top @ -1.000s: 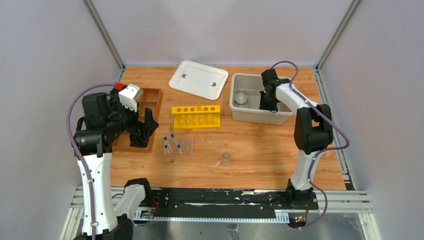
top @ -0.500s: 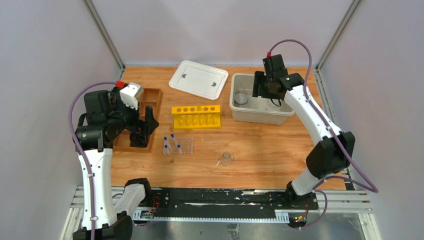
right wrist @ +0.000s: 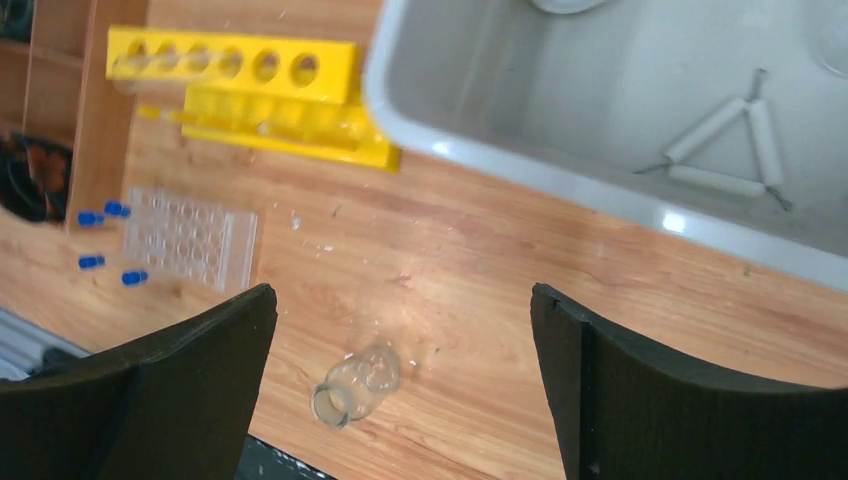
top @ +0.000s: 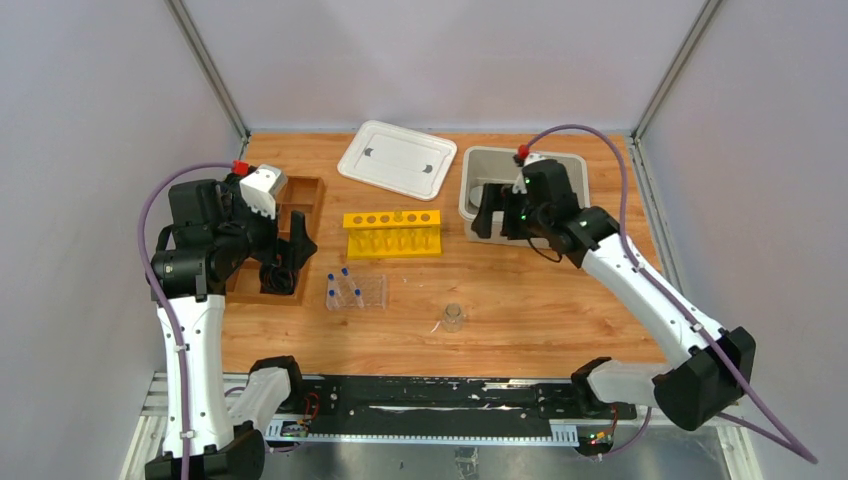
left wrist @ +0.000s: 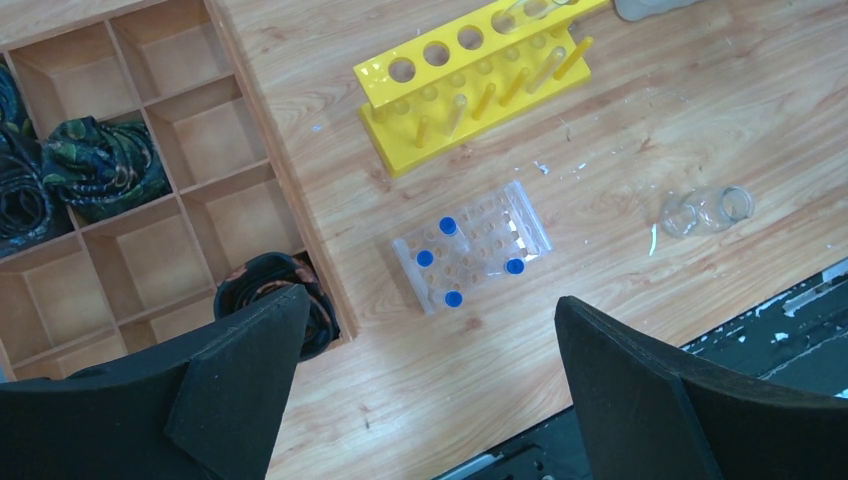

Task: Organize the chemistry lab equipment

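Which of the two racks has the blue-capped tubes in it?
The clear plastic rack: four blue-capped tubes sit in it. The yellow rack behind it shows no blue caps.

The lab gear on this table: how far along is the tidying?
Early days, it seems. Done: the white triangle lies in the grey bin. In hand: nothing; the right hand is open by the bin, and the left hand is open by the wooden tray. Left: the glass beaker, standing upright on the table, and the clear rack with its blue-capped tubes.
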